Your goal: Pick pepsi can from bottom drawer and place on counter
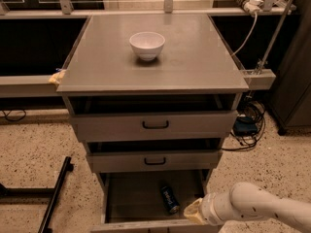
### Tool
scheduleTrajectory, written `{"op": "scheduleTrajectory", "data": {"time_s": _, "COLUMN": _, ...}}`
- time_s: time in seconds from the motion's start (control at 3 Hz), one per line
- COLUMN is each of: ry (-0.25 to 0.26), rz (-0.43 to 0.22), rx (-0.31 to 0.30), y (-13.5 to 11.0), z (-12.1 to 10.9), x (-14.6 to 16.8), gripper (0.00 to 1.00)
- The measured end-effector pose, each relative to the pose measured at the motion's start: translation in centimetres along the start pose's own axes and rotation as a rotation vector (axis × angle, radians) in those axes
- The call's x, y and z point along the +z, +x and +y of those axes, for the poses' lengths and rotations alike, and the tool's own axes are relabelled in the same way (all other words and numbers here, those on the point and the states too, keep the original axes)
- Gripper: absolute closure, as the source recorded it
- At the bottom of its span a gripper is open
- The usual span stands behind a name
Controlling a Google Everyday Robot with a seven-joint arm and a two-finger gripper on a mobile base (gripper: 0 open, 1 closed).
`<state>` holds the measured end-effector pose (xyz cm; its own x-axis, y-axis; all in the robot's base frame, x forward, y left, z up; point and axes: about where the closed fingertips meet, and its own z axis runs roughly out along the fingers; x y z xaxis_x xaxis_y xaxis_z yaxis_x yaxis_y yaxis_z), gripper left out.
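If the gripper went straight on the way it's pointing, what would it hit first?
Probably the pepsi can, lying just left of the gripper in the open bottom drawer. Depth is unclear, so it could catch the drawer's right wall first.

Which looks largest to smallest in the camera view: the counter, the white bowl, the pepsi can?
counter
white bowl
pepsi can
The can lies lower, in the bottom drawer, so its rank is less sure. The gripper hangs right of it.
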<state>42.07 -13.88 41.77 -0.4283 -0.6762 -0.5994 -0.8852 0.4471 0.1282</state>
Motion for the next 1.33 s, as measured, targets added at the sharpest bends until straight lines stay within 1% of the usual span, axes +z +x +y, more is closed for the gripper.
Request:
{"op": "scheduleTrajectory", "data": {"time_s": 0.33, "ry": 0.024, "rz": -0.011, "rx": -0.008, "y": 2.0, "z": -0.4, "x": 3.0, "gripper": 1.00}}
{"op": "scheduleTrajectory", "data": {"time_s": 0.67, "ry": 0.068, "rz": -0.090, "rx": -0.048, "y": 3.3, "z": -2.3, "x": 8.2, "gripper": 1.00}}
{"op": "scheduleTrajectory", "data": {"time_s": 1.0, "ry": 0.109, "rz": -0.192, "rx": -0.096, "y": 2.6, "z": -5.4, "x": 13.2, "gripper": 1.00}}
{"op": "scheduleTrajectory", "data": {"time_s": 1.33, "ry": 0.108, "rz": -0.209, "rx": -0.070, "y": 3.5, "z": -5.7, "x": 15.2, "gripper": 1.00}}
